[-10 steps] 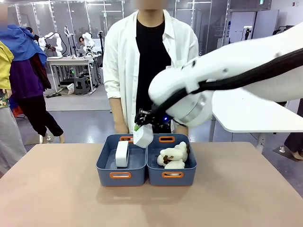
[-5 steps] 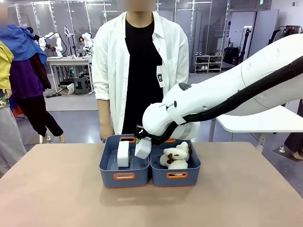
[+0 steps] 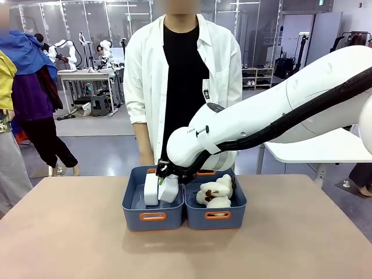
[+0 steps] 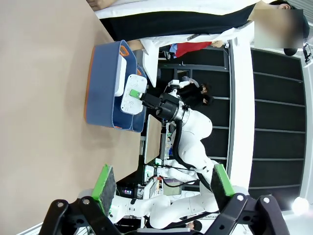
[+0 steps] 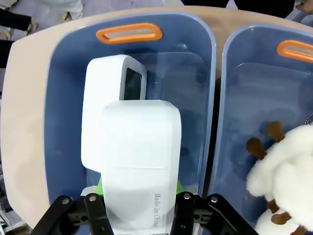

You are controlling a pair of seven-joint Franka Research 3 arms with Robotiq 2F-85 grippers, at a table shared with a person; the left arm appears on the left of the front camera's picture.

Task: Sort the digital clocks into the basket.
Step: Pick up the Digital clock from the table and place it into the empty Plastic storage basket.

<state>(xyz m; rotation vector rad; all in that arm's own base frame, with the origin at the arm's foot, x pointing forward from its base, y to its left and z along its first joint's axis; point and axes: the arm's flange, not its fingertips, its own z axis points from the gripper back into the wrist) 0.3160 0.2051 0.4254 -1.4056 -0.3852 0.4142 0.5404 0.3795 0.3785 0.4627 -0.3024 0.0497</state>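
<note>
Second digital clock (image 5: 141,161) is clamped in the right gripper (image 3: 164,177), held low inside the left basket (image 3: 152,215), just beside the first clock (image 3: 150,189) standing upright there. Plush toys (image 3: 214,193) fill the right bin (image 3: 216,215). Left gripper (image 4: 159,183) hangs off the table, fingers apart, holding nothing.
</note>
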